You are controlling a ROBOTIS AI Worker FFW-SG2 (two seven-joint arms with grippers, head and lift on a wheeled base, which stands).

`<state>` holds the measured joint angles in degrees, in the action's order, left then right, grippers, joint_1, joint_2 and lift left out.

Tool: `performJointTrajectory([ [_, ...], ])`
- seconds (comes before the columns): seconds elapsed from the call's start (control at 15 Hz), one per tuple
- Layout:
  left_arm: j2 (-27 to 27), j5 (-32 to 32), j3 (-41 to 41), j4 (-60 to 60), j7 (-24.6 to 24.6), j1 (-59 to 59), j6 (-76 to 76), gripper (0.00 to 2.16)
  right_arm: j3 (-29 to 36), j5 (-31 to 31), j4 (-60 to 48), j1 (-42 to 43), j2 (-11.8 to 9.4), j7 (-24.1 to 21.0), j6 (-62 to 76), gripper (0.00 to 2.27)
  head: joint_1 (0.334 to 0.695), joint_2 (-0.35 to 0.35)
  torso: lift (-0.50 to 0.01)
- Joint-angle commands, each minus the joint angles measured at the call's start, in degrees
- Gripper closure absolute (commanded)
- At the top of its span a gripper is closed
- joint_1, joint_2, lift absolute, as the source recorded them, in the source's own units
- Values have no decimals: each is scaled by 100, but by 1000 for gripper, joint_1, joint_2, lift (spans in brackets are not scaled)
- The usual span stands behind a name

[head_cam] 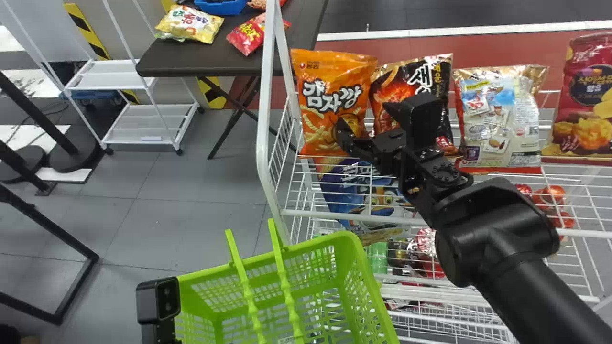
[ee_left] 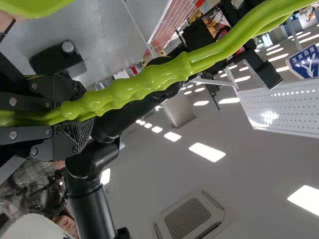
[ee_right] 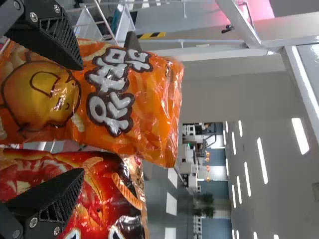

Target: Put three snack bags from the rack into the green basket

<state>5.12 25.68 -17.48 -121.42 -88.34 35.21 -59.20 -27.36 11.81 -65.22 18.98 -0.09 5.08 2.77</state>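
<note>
My right gripper (head_cam: 372, 125) is open at the rack's top shelf, in front of the orange snack bag (head_cam: 334, 100) and the black-and-red bag (head_cam: 411, 79). In the right wrist view, one finger of the right gripper (ee_right: 82, 119) overlaps the orange bag (ee_right: 107, 94), the other the red bag (ee_right: 99, 191). A silver-backed bag (head_cam: 499, 119) and a dark red bag (head_cam: 585, 95) stand further right. At bottom left, part of my left gripper (head_cam: 160, 306) is beside the green basket (head_cam: 356, 267). The left gripper (ee_left: 75, 117) is shut on the basket's handle (ee_left: 144, 84).
The white wire rack (head_cam: 334, 213) has lower shelves with a blue bag (head_cam: 363, 191) and other goods. A dark table (head_cam: 205, 62) with snack bags and a white shelf cart (head_cam: 138, 117) stand behind at the left. Dark metal posts (head_cam: 43, 229) rise at far left.
</note>
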Motion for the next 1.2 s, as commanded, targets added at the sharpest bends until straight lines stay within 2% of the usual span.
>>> performJointTrajectory([
  [0.0,-11,-2,-1,-22,1,21,0,2148,-59,208,440,281,14,169,184,76,695,198,0],
  [0.27,-2,-2,-1,-57,1,65,0,2148,-50,392,1099,721,14,433,289,87,695,199,0],
  [0.47,-28,-2,-1,-92,1,82,0,2148,-41,541,1301,914,14,934,289,296,695,190,0],
  [0.53,-28,-2,-1,-92,1,82,0,2148,-24,541,1310,940,14,1066,184,491,695,191,0],
  [0.6,-28,-2,-1,-92,1,91,0,2148,3,568,1310,958,14,1162,78,846,695,193,0],
  [0.73,-28,-2,-1,-92,1,91,0,2148,108,585,1301,949,14,1162,-238,1858,695,199,0],
  [0.87,-28,-2,-1,-92,1,91,0,2148,205,594,1248,905,14,1180,-326,2219,695,192,0],
  [1.13,-28,7,-27,-101,1,109,0,2148,328,577,650,607,14,1417,-695,2240,695,193,0],
])
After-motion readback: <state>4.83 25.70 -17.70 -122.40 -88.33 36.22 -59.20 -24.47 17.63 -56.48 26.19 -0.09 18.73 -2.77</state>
